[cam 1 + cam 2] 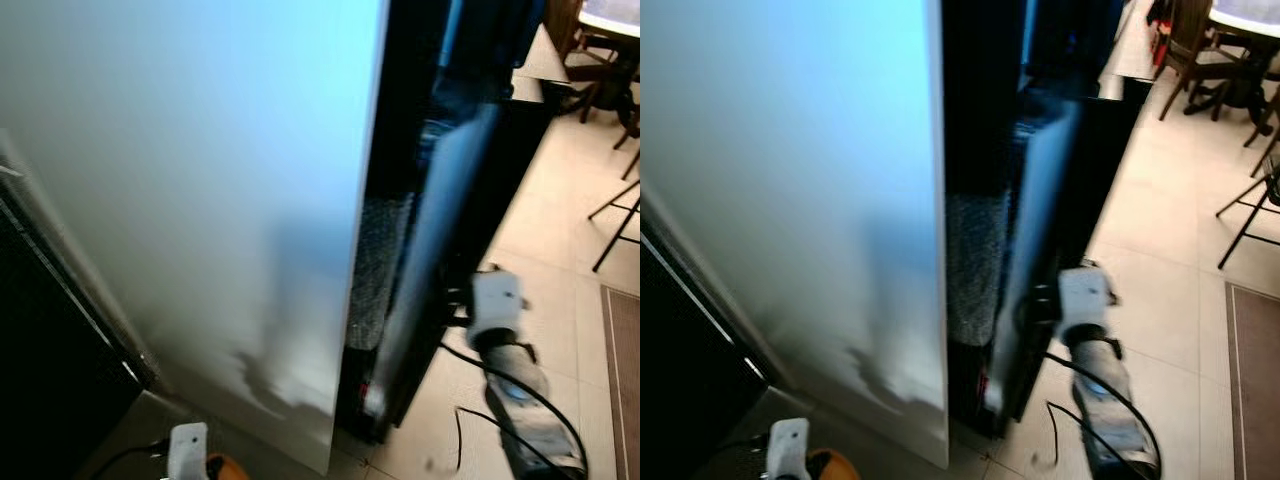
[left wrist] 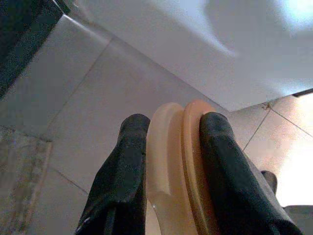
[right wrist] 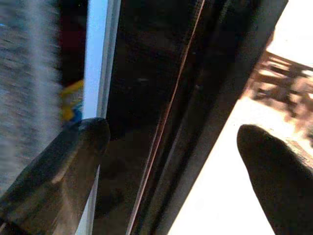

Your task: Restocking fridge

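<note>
The fridge's pale side panel [image 1: 200, 200] takes up the left of the head views. Its black glass door [image 1: 440, 250] stands ajar beside it, with a dark gap between them. My right gripper [image 3: 171, 137] is open, its fingers on either side of the door's edge; the white wrist [image 1: 495, 300] sits against the door low down. My left gripper [image 2: 168, 132] hangs low over the floor, shut on an orange and cream object [image 2: 178, 166], which also peeks out as an orange spot [image 1: 225, 468] at the bottom of the head view.
A black appliance [image 1: 50, 380] stands at the far left. Beige tiled floor [image 1: 560, 250] lies to the right, with dark chairs and a table [image 1: 1230, 60] at the top right and a brown mat [image 1: 622, 370] at the right edge.
</note>
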Robot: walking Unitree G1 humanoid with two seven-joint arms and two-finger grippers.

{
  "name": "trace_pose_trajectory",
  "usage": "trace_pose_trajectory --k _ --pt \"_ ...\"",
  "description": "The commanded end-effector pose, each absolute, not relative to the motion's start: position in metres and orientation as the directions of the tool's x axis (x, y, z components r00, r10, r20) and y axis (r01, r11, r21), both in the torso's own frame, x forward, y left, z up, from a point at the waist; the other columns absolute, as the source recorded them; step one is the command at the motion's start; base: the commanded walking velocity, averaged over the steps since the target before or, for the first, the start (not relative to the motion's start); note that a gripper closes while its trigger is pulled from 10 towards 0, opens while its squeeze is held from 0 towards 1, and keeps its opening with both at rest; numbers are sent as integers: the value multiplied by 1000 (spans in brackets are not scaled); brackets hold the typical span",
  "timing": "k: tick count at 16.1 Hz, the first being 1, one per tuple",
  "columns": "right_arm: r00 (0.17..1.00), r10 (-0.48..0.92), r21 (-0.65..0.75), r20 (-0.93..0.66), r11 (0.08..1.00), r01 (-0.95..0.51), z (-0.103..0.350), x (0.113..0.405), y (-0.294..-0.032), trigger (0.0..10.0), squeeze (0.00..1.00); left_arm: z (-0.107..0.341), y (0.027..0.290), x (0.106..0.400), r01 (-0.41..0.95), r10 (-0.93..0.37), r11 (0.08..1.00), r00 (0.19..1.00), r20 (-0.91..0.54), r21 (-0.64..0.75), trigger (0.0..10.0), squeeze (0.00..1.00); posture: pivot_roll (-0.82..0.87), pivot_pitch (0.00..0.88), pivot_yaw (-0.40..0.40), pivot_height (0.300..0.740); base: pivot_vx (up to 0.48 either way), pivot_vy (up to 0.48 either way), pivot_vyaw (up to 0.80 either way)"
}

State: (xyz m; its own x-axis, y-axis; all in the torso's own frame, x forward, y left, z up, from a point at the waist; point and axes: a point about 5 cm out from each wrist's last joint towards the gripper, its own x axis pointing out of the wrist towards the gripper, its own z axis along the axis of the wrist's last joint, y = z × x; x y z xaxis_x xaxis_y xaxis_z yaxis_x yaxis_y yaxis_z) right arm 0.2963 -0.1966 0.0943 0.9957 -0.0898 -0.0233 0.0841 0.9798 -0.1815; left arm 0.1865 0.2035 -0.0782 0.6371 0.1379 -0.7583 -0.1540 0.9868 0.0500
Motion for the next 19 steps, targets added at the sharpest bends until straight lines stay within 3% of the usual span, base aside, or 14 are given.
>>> trace_pose_trajectory --k 1,6,9,14,16,19 --pt "940 -339 -200 -26 923 328 96 286 -246 10000 0 -91 201 162 -138 123 989 544 -830 56 10000 0 -127 0 -26 740 0 0 0" --pt "857 -513 -254 -41 835 488 85 261 -272 10000 0 -92 201 161 -132 124 989 536 -835 62 10000 0 -139 0 -31 740 0 0 0" --pt "836 -534 -292 -128 825 483 66 256 -281 10000 0 -93 203 156 -137 126 989 536 -835 62 10000 0 -145 0 -27 740 0 0 0" --pt "777 -437 -374 -453 885 279 1 243 -286 10000 0 -92 202 158 -136 122 989 543 -830 56 10000 0 -148 0 -21 740 0 0 0" --pt "705 -349 -334 -618 928 167 -34 220 -270 10000 0 -91 203 162 -133 121 989 543 -831 57 10000 0 -161 0 -5 740 0 0 0" --pt "643 -242 -320 -727 947 -5 -60 197 -248 10000 0 -90 209 163 -133 125 989 539 -833 62 10000 0 -149 0 3 740 0 0 0"
